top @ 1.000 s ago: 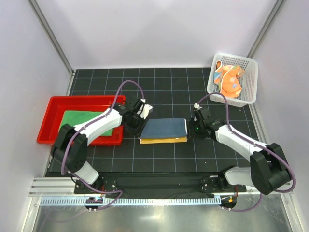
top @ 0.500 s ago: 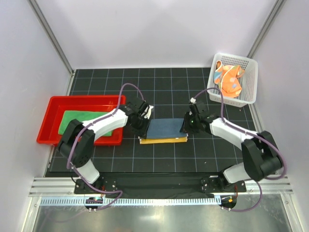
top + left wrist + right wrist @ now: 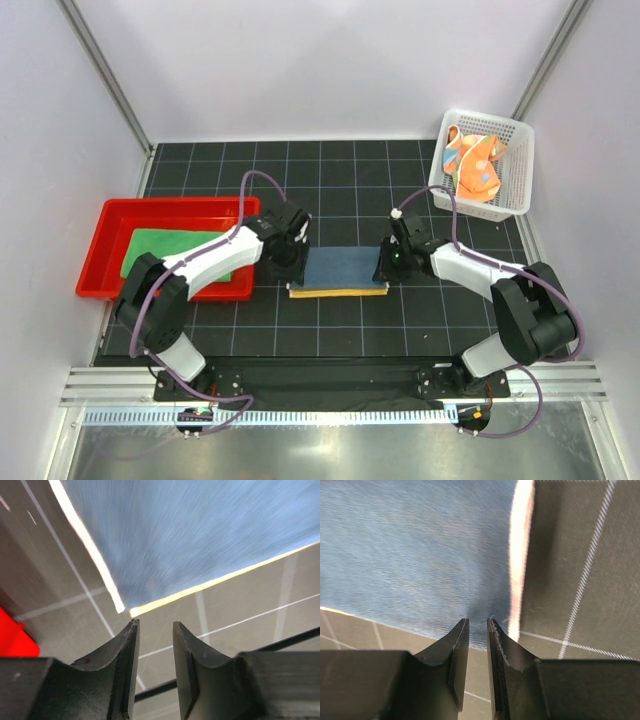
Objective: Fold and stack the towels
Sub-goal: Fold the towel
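Observation:
The dark blue towel (image 3: 340, 268) lies folded on the mat, its yellow-orange edge (image 3: 338, 291) along the near side. My left gripper (image 3: 291, 256) is at its left end and my right gripper (image 3: 388, 262) at its right end. In the left wrist view the left gripper (image 3: 155, 627) stands slightly open and empty, just short of the blue towel's (image 3: 200, 535) corner. In the right wrist view the right gripper (image 3: 477, 625) hangs over the blue towel's (image 3: 415, 555) corner, jaws narrowly apart with nothing pinched. The green towel (image 3: 165, 250) lies in the tray. The orange towel (image 3: 473, 165) sits crumpled in the basket.
The red tray (image 3: 110, 215) stands at the left of the mat; a bit of this red tray (image 3: 15, 635) also shows in the left wrist view. The white mesh basket (image 3: 515, 190) is at the back right. Grey walls close in both sides.
Both grippers have moved in toward the blue towel's two ends. The towel lies much the same as a second ago.

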Available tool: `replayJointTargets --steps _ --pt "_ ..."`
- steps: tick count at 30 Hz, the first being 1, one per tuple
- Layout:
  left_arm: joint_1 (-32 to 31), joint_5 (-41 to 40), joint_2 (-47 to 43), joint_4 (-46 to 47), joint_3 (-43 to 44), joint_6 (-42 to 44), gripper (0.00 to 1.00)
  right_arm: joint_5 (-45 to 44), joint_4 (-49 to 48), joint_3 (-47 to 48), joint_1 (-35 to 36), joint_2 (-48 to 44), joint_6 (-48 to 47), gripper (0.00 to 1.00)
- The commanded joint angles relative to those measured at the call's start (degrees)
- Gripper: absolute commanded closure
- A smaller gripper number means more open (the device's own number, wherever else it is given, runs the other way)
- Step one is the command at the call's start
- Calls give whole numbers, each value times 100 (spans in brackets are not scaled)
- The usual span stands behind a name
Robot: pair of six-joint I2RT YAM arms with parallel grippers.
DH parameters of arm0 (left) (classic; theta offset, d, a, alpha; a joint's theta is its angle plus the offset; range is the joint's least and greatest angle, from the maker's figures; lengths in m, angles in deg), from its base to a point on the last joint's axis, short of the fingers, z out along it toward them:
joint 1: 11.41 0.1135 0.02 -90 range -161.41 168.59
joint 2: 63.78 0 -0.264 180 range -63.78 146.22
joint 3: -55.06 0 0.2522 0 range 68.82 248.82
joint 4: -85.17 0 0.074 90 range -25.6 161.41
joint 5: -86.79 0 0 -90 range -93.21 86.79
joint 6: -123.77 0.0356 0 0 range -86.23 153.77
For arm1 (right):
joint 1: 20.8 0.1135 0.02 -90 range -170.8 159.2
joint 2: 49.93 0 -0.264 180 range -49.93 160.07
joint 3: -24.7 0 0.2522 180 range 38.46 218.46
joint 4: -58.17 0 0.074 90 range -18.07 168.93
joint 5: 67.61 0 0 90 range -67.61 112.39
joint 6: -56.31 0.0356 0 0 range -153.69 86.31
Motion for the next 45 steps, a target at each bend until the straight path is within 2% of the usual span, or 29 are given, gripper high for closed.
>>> replayJointTargets --steps 1,6,8,9,15,24,33,38,41,45 --pt "14 -370 -109 -68 595 -231 62 176 121 404 17 -292 -23 72" --pt "14 -588 226 -87 481 -371 62 239 76 755 87 -178 74 70" --pt "14 -668 183 -43 341 -477 60 -250 434 878 104 -117 397 66" --pt "14 -730 139 -51 279 -521 55 -402 550 888 104 -160 495 64" --pt "14 -844 95 10 95 -653 52 -1051 920 528 96 -503 1119 59" --pt "110 -722 262 300 -160 -1075 51 -1115 534 0 96 -565 1366 58" --pt "233 -616 270 520 -398 -1224 65 -1089 217 -272 96 -477 1358 57" --pt "251 -625 235 529 -389 -1224 69 -1133 129 -334 96 -521 1384 60" --pt "251 -616 261 529 -363 -1216 78 -1124 94 -343 96 -512 1393 65" --pt "251 -590 253 520 -345 -1216 89 -1115 50 -352 96 -512 1393 78"
